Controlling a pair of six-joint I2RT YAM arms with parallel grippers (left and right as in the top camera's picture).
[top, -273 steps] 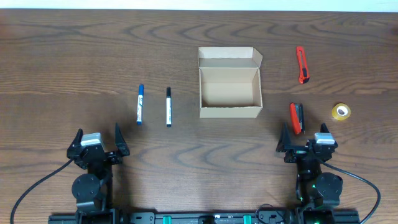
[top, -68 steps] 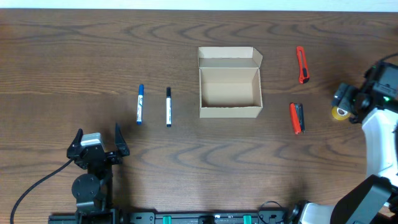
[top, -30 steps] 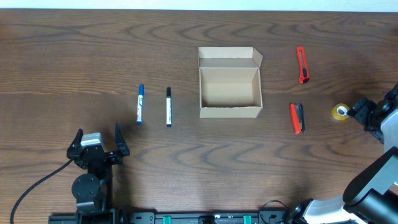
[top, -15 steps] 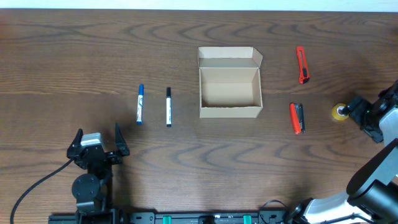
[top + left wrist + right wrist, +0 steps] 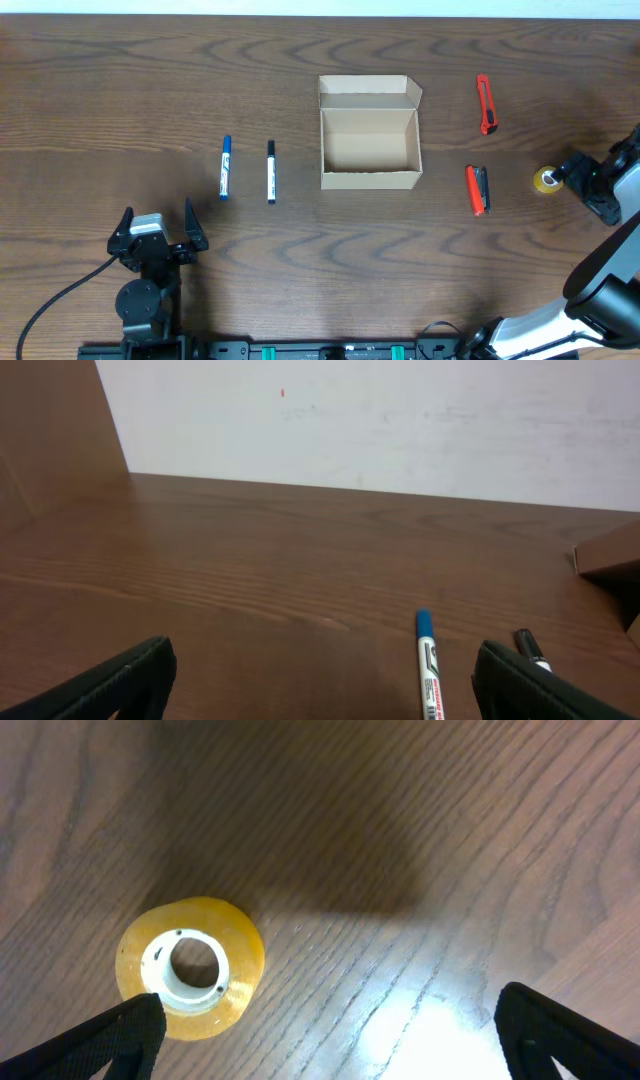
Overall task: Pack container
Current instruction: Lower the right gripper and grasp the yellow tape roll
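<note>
The open tan cardboard container (image 5: 368, 142) stands mid-table, flap lid folded back, inside empty. A blue marker (image 5: 226, 167) and a black marker (image 5: 270, 171) lie to its left. A red cutter (image 5: 485, 103) lies at its upper right and a red-and-black stapler (image 5: 477, 189) at its lower right. A yellow tape roll (image 5: 546, 180) lies at the far right. My right gripper (image 5: 588, 185) is open, just right of the roll, which sits near its left finger in the right wrist view (image 5: 190, 967). My left gripper (image 5: 158, 231) is open and empty at the front left.
The left wrist view shows the blue marker (image 5: 429, 670), the black marker's tip (image 5: 532, 648), a corner of the container (image 5: 608, 552) and a white wall behind. The right arm reaches in from the table's right edge.
My right arm has left its rest pose at the front right and swung out to the far right edge. In the last second the gripper has settled just right of the tape roll.
</note>
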